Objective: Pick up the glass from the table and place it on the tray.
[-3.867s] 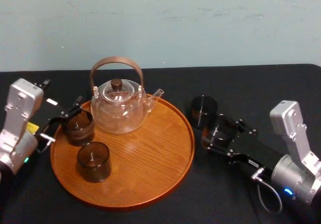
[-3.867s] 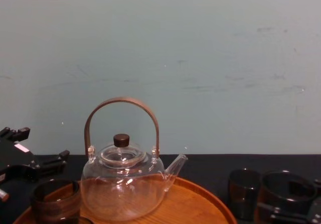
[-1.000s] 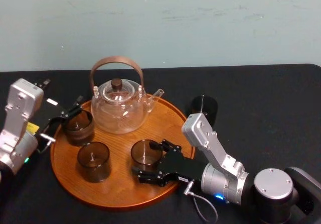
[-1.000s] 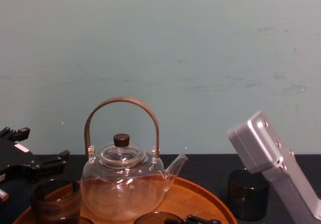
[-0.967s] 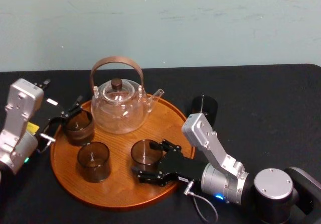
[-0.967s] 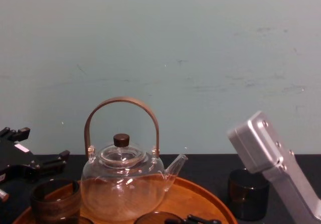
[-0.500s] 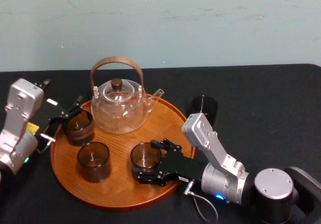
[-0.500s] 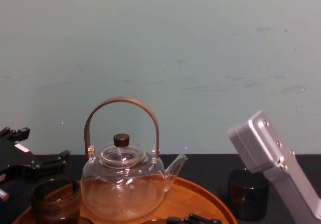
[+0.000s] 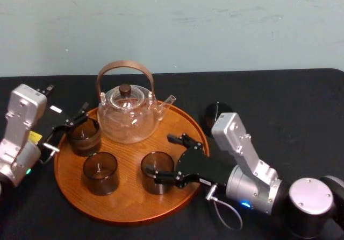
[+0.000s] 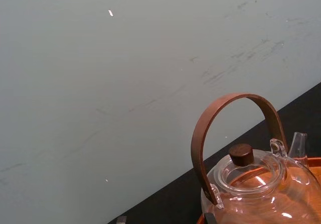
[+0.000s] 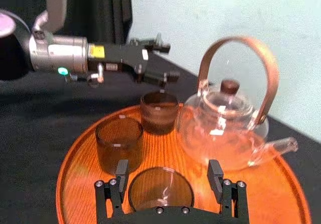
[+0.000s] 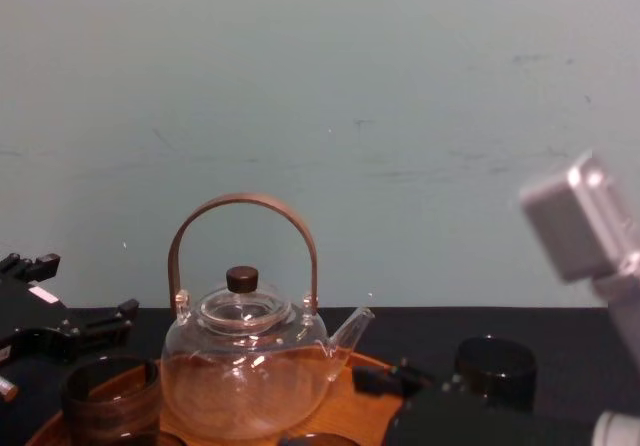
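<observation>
The round orange-brown wooden tray (image 9: 183, 127) (image 11: 75, 153) carries a glass teapot (image 9: 128, 116) and three smoky brown glasses. The nearest-right glass (image 9: 156, 171) (image 11: 160, 190) stands upright on the tray. My right gripper (image 9: 163, 157) (image 11: 168, 173) is open, with one finger on each side of that glass and a gap to its wall. Another dark glass (image 9: 216, 116) (image 12: 495, 368) stands on the black table just right of the tray. My left gripper (image 9: 69, 126) (image 12: 70, 311) rests open at the tray's left edge, beside the far-left glass (image 9: 84, 135).
The teapot (image 12: 245, 361) (image 10: 251, 184) with its tall brown hoop handle stands at the back of the tray. A third glass (image 9: 100, 173) sits at the tray's front left. The black table (image 9: 290, 105) stretches to the right, and a pale wall rises behind.
My right gripper has carried a glass left from the table onto the tray and opened wider, and the glass stands on the tray. The left arm has not moved.
</observation>
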